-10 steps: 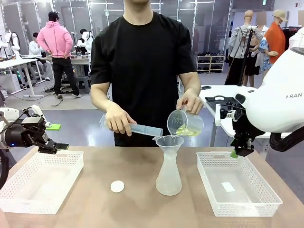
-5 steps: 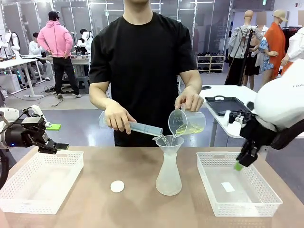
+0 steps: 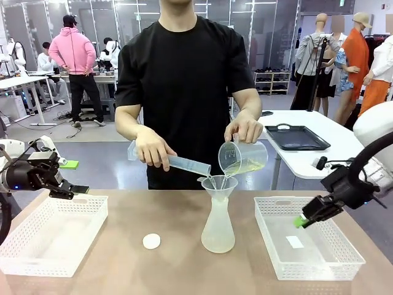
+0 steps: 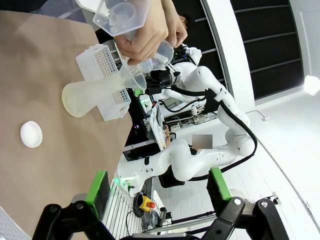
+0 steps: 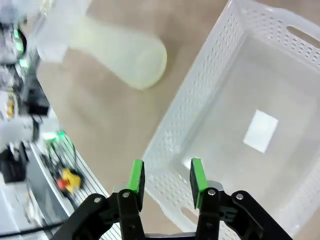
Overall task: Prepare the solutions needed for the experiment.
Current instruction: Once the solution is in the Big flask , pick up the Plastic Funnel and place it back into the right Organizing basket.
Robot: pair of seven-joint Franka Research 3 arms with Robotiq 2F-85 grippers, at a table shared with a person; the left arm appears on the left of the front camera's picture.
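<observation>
With the person pouring the solutions [image 3: 235, 168] from beaker [image 3: 244, 153] through funnel [image 3: 219, 182] into the flask [image 3: 218, 230] mid-bench, our left claw [image 4: 157, 187] gapes empty and our right claw [image 5: 166, 182] sits half-open, empty, so next we probably wait to take the emptied labware.

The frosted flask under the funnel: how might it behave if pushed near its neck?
The flask, wide-based, probably resists tipping. Looking like light plastic, it may slide. The funnel perched on top could topple.

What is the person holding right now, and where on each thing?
A tilted cylinder, gripped near its base, and a beaker of yellowish solution, gripped at its top.
</observation>
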